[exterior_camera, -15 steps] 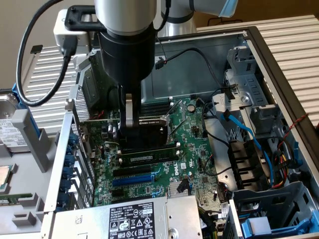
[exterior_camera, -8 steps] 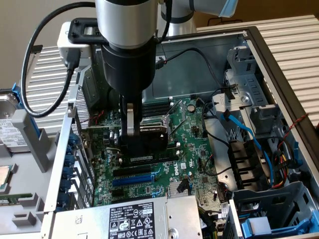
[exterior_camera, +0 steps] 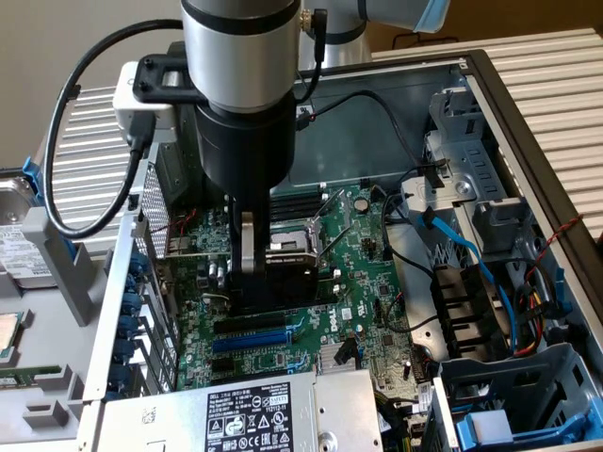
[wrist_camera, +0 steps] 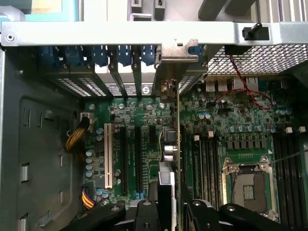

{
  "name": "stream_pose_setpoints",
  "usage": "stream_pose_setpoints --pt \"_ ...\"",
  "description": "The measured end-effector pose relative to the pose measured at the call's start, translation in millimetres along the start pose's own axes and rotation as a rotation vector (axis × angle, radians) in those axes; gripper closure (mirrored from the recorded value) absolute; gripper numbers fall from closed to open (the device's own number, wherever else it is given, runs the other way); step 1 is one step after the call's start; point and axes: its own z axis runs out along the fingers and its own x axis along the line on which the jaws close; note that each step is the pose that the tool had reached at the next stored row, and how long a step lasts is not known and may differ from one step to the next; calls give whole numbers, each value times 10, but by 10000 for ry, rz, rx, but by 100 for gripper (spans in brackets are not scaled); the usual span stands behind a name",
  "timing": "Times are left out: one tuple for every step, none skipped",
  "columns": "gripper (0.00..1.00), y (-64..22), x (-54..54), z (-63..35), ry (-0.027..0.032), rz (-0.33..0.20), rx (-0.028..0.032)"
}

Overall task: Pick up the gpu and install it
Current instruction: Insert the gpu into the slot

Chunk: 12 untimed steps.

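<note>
My gripper (exterior_camera: 252, 275) reaches down into the open computer case and is shut on the gpu (exterior_camera: 287, 271). The card stands on edge over the green motherboard (exterior_camera: 367, 311), its black shroud facing the exterior view's near side. In the wrist view the gpu (wrist_camera: 177, 144) appears edge-on between my fingers (wrist_camera: 149, 211). Its silver end bracket (wrist_camera: 178, 55) sits up against the row of rear slot openings. The card lines up beside the long black expansion slots (wrist_camera: 138, 159). Whether its lower edge sits in a slot I cannot tell.
A power supply with a white label (exterior_camera: 250, 419) lies at the near edge. The CPU socket (wrist_camera: 250, 185) and memory slots (wrist_camera: 207, 159) sit beside the card. Drive cages (exterior_camera: 471, 198) and blue and black cables (exterior_camera: 476, 259) crowd the exterior view's right. A hard drive (exterior_camera: 19, 245) lies outside the case.
</note>
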Motion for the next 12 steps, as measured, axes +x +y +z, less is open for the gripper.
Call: stream_pose_setpoints --pt "73 0 1 0 16 1 0" --pt "73 0 1 0 16 0 0" --pt "73 0 0 0 16 1 1" --pt "73 0 0 0 16 1 0" --pt "73 0 0 0 17 2 0" --pt "73 -1 -1 3 16 1 3" --pt "73 -2 -1 11 16 1 8" --pt "73 -3 -1 22 16 1 15" --pt "73 -5 0 36 16 1 23" --pt "73 -7 1 52 15 1 32" --pt "73 -10 1 70 16 0 38" --pt "73 -12 2 87 16 0 45"
